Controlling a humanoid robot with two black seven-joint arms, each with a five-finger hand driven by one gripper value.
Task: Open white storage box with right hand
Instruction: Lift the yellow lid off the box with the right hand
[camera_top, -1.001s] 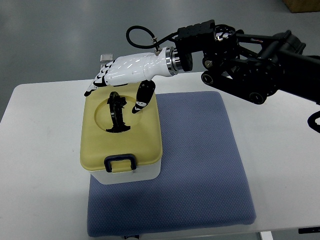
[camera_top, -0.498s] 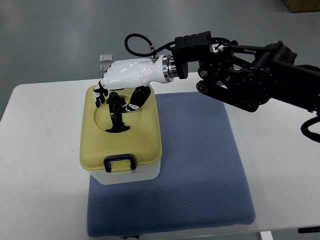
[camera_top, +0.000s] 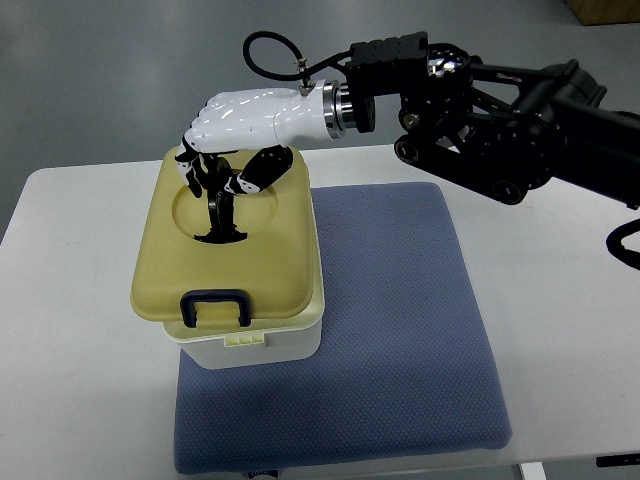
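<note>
A white storage box (camera_top: 262, 348) stands on the back left of a blue mat (camera_top: 400, 330). Its yellow lid (camera_top: 270, 260) has a round recess with an upright black handle (camera_top: 217, 215) and a dark latch (camera_top: 214, 305) at the front edge. My right hand (camera_top: 222, 172), white with black fingertips, comes in from the right and is curled around the black handle. The lid is lifted and shifted left off the white base, whose front rim shows below it. My left arm is out of view.
The mat lies on a white table (camera_top: 80, 330), with bare mat to the right of the box. The black right arm (camera_top: 500, 110) spans the upper right above the table's far edge. Grey floor lies behind the table.
My right hand dropped onto the black handle, closed on it, then pulled up and left. The yellow lid rose off the white base and now sits tilted and offset to the left.
</note>
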